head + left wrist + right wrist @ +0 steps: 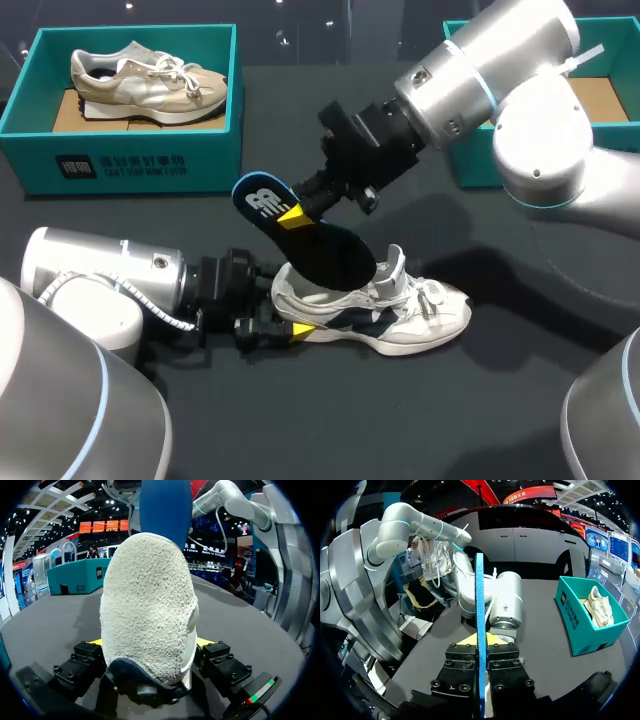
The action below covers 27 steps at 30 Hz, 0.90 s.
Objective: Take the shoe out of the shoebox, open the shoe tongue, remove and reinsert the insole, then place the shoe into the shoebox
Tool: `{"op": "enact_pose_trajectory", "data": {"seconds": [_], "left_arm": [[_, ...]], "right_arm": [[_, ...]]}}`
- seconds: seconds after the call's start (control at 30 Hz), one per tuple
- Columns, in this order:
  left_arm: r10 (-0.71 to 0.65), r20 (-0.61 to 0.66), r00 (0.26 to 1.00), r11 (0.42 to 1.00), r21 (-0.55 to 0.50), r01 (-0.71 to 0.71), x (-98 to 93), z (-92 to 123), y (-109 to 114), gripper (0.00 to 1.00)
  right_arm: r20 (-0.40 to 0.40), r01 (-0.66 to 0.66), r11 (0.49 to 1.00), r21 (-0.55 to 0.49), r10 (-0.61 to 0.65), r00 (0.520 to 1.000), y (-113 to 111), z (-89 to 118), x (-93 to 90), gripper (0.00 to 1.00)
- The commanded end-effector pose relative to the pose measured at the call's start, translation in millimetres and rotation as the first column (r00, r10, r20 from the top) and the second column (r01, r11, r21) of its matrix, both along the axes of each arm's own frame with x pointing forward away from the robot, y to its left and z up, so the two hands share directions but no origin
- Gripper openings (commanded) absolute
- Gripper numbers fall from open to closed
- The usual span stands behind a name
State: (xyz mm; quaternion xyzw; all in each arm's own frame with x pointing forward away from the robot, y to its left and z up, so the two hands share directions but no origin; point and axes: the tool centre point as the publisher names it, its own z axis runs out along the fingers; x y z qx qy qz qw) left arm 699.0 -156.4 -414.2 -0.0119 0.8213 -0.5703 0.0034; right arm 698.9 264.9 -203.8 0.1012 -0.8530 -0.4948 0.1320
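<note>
Left gripper (292, 318) lies low on the black table (500, 410), both fingers clamped on the heel of the white-and-navy sneaker (415, 315), which sits upright near table centre with its toe toward the right arm's side. Right gripper (295, 212) pinches the blue insole (315, 240) flat between its closed fingers just above the shoe; the insole is tilted, lower end at the sneaker's opening. Far back, the left teal shoebox (130, 165) holds a beige sneaker (145, 78), and the right teal shoebox (468, 150) sits partly behind the right arm.
</note>
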Motion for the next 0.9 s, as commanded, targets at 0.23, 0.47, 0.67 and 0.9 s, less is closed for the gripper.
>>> {"op": "enact_pose_trajectory", "data": {"seconds": [0.23, 0.47, 0.67, 0.9], "left_arm": [[0.0, 0.0, 1.0, 1.0, 0.002, 0.0, 1.6, -2.9, -1.4, 0.0], [0.0, 0.0, 1.0, 1.0, 0.002, 0.0, 1.6, -2.9, -1.4, 0.0], [0.0, 0.0, 1.0, 1.0, 0.002, 0.0, 1.6, -2.9, -1.4, 0.0], [0.0, 0.0, 1.0, 1.0, 0.002, 0.0, 1.6, -2.9, -1.4, 0.0]], "right_arm": [[-0.011, 0.011, 0.999, 0.048, -0.01, 1.0, -7.0, -5.3, -2.6, 0.0], [-0.011, 0.011, 0.997, 0.073, -0.01, 1.0, -7.1, 10.4, -5.5, 0.0], [-0.069, 0.024, 0.975, 0.219, -0.009, 0.998, -12.8, 39.0, -18.2, 0.0], [-0.067, 0.016, 0.968, 0.249, 0.0, 0.998, -16.8, 50.0, -26.4, 0.0]]}}
